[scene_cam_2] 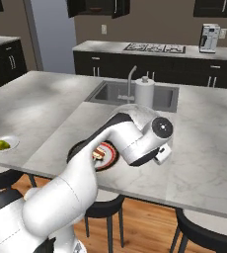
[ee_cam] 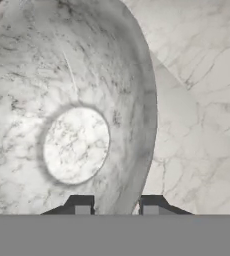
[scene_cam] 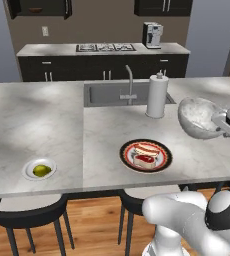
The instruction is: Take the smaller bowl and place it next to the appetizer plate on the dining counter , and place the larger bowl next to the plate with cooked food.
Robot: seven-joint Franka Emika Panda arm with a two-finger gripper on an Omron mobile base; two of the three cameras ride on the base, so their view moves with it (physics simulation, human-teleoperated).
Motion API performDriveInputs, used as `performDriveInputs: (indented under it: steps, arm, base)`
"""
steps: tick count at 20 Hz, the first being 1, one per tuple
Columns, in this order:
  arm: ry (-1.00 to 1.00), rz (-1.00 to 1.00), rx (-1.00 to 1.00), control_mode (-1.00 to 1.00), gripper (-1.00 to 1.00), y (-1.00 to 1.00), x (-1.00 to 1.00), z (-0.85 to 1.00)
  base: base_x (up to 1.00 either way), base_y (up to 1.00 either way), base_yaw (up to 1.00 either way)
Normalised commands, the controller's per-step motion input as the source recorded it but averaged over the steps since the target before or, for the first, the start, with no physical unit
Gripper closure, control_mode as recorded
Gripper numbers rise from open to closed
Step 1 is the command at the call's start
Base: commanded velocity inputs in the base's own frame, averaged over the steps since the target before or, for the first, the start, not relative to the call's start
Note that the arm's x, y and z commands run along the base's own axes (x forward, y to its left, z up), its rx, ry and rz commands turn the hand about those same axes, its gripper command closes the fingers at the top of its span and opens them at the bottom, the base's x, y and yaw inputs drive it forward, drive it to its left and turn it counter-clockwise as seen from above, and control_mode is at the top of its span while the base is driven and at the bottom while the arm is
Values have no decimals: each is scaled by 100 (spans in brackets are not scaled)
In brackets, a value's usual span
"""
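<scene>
Right at my fingertips [ee_cam: 82, 206] was the larger bowl [ee_cam: 62, 100], the white marbled one, and my gripper [ee_cam: 114, 209] had its rim pinched, one finger inside the wall and one outside. From the left base view the bowl [scene_cam: 199, 117] was tilted and looked to be off the dining counter [scene_cam: 47, 125], over toward the right end of it, with my hand holding it from the right side.

A bit further left and nearer the front edge sat the plate with cooked food [scene_cam: 146, 155], dark rim, reddish and pale pieces on it. Bowl and plate were near each other but not touching. My own arm covered most of that plate [scene_cam_2: 105, 157] in the right base view.

Way over on the left end of the counter was the appetizer plate [scene_cam: 39, 169], small and white with one yellow-green piece.

Behind the bowl stood a paper towel roll [scene_cam: 157, 96], upright, just beside the sink [scene_cam: 107, 93] and its tap [scene_cam: 130, 82]. Against the back wall there was a stove [scene_cam: 106, 48] and a coffee machine [scene_cam: 152, 35].
</scene>
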Motion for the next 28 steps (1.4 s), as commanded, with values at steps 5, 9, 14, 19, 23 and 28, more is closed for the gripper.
performDriveInputs:
  steps: [5, 9, 14, 19, 23, 28]
  arm:
    - [1, 0, 0, -100, 100, 0, 32, -50]
    - [9, 0, 0, -100, 100, -1, -13, 0]
    - [11, 0, 0, -100, 100, -8, -13, 12]
    - [17, 0, -2, -100, 100, 0, 21, -39]
    - [10, 0, -2, -100, 100, -2, 39, -48]
    - [3, 0, 0, -100, 100, -15, 37, -35]
  base:
    - [0, 0, 0]
    - [0, 0, 0]
    - [0, 0, 0]
    - [0, 0, 0]
    - [0, 0, 0]
    - [0, 0, 0]
